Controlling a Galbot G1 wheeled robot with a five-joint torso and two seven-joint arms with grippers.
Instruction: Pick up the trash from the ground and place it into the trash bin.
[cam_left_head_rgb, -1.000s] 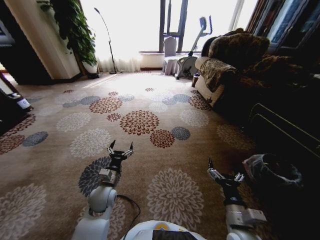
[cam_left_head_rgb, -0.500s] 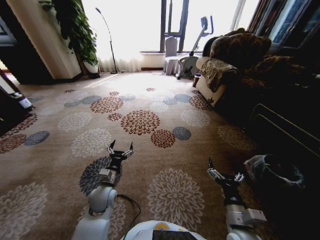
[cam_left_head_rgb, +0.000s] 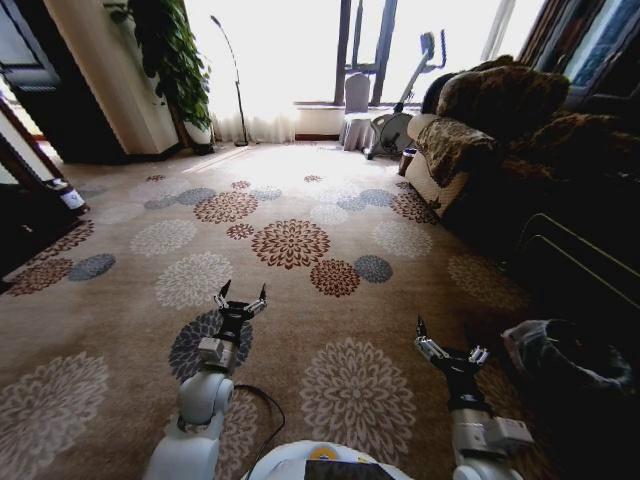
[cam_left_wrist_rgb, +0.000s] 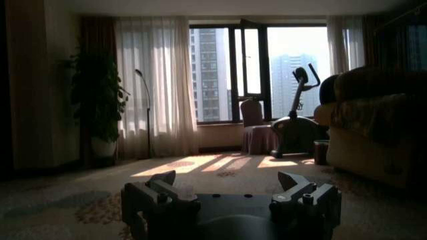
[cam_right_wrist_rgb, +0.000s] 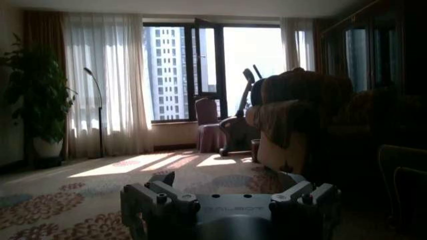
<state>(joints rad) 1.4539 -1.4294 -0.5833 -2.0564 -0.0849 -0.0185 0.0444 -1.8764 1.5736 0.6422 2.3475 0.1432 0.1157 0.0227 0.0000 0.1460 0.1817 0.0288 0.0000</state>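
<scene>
The trash is out of view; the flower-patterned carpet (cam_left_head_rgb: 300, 240) ahead of me bears no litter. The trash bin (cam_left_head_rgb: 545, 350), dark with a pale plastic liner bag, stands on the floor at my near right. My right gripper (cam_left_head_rgb: 450, 340) hangs open and empty just left of the bin, low over the carpet. My left gripper (cam_left_head_rgb: 242, 293) is open and empty too, held over a dark flower at the near left. Each wrist view looks across the room past its own spread fingers: left gripper (cam_left_wrist_rgb: 227, 176), right gripper (cam_right_wrist_rgb: 230, 179).
A brown sofa (cam_left_head_rgb: 480, 130) with throws runs along the right, with a dark metal-framed piece (cam_left_head_rgb: 580, 260) nearer me. An exercise bike (cam_left_head_rgb: 400, 110), a covered chair (cam_left_head_rgb: 357, 110), a floor lamp (cam_left_head_rgb: 238, 80) and a tall plant (cam_left_head_rgb: 175, 60) stand by the windows. Dark furniture (cam_left_head_rgb: 30, 200) lines the left.
The whole head picture has shifted to the right, so the camera has turned left. Both arms hold the same pose with open fingers.
</scene>
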